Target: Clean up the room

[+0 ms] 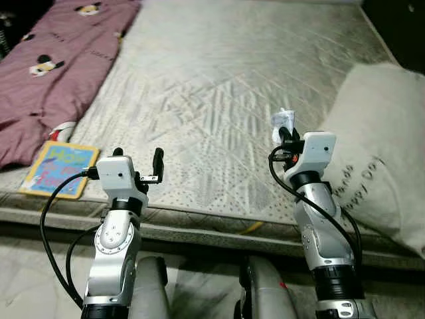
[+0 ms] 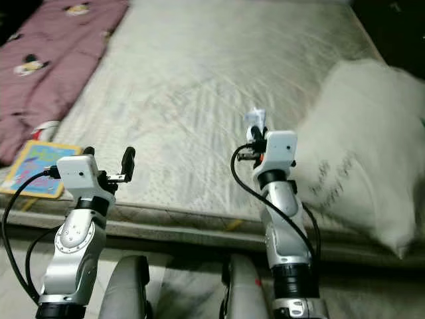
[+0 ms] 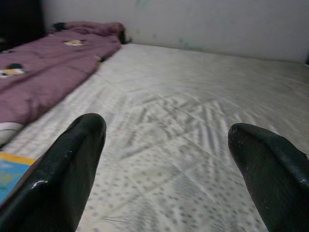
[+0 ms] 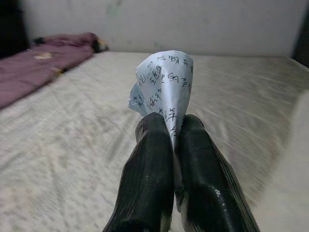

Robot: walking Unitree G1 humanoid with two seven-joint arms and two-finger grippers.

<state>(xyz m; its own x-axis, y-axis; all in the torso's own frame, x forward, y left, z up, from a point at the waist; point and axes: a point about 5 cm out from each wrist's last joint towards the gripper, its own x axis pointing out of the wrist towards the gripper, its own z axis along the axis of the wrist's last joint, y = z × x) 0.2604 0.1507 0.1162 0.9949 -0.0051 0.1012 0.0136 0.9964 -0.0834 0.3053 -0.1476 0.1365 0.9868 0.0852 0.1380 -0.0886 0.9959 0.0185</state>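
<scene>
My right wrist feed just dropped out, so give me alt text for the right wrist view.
The right gripper has its two black fingers shut on a crumpled piece of white paper with handwritten characters, held above a pale quilted mattress. A purple blanket lies along the mattress's left side, below a plain light wall.
</scene>
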